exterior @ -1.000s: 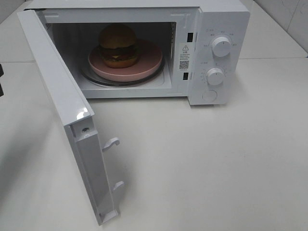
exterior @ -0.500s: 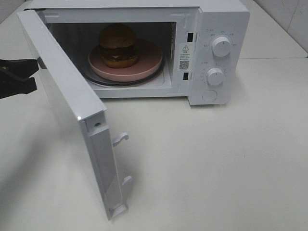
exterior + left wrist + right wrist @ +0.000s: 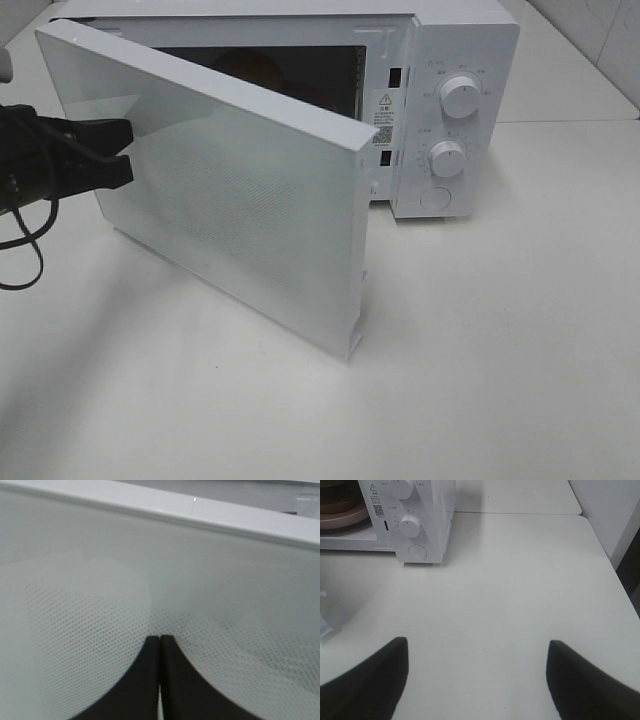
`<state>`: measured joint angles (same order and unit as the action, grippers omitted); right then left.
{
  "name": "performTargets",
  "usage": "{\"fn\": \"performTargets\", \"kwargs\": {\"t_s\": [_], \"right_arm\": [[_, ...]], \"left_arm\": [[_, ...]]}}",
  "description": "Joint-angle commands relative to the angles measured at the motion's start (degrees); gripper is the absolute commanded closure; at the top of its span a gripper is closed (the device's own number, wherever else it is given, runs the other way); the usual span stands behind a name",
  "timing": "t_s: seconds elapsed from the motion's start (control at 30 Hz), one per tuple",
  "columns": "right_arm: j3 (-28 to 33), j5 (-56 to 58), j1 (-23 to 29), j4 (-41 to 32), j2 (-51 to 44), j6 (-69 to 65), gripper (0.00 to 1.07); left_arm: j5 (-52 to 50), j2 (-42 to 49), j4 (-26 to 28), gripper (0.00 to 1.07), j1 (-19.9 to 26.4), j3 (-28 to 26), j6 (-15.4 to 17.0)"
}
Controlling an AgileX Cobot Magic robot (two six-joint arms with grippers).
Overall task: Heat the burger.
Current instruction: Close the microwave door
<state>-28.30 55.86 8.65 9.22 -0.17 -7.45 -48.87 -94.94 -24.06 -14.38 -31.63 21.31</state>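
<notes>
The burger (image 3: 250,66) sits inside the white microwave (image 3: 465,40); only the top of its brown bun shows above the half-swung door (image 3: 230,200). The right wrist view catches a slice of the burger (image 3: 335,494) on its pink plate (image 3: 345,516). My left gripper (image 3: 128,152) is shut, and its black tips press against the door's outer face near the hinge side. In the left wrist view the closed fingers (image 3: 150,680) touch the dotted door window (image 3: 75,630). My right gripper (image 3: 476,644) hangs open over bare table, right of the microwave, holding nothing.
Two white knobs (image 3: 459,95) (image 3: 447,158) and a round button (image 3: 436,198) are on the microwave's right panel. The door's free edge (image 3: 355,300) juts out over the white table (image 3: 500,350). The table's right edge (image 3: 615,575) drops off beside a wall.
The door has swung from wide open to about half shut, now hiding most of the burger and plate. My left gripper came in from the left and followed the door rightward.
</notes>
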Motion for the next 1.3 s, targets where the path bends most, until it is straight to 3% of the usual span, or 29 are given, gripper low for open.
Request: {"fn": "performTargets", "kwargs": {"t_s": [0.03, 0.4, 0.57, 0.67, 0.83, 0.97, 1.3], "right_arm": [[0.1, -0.8, -0.2, 0.0, -1.8, 0.2, 0.32], [0.1, -0.8, -0.2, 0.0, -1.8, 0.2, 0.32], [0.1, -0.8, -0.2, 0.0, -1.8, 0.2, 0.32], [0.1, -0.8, -0.2, 0.0, -1.8, 0.2, 0.32], [0.1, -0.8, -0.2, 0.0, -1.8, 0.2, 0.32], [0.1, -0.8, -0.2, 0.0, -1.8, 0.2, 0.32], [0.1, -0.8, -0.2, 0.0, -1.8, 0.2, 0.32]], "left_arm": [[2.1, -1.0, 3.7, 1.07, -2.9, -2.8, -0.7], [4.8, -4.6, 7.2, 1.07, -7.4, -7.8, -2.5], [7.0, -7.8, 13.1, 1.07, -11.8, -13.4, -6.1], [7.6, -8.3, 13.8, 1.07, -12.4, -14.2, -6.5], [11.3, -12.0, 20.7, 1.07, -16.2, -19.8, -11.4], [12.1, -13.5, 22.6, 1.07, -17.6, -22.4, -13.1], [16.6, -19.0, 25.5, 1.07, -21.1, -32.0, -13.5]]}}
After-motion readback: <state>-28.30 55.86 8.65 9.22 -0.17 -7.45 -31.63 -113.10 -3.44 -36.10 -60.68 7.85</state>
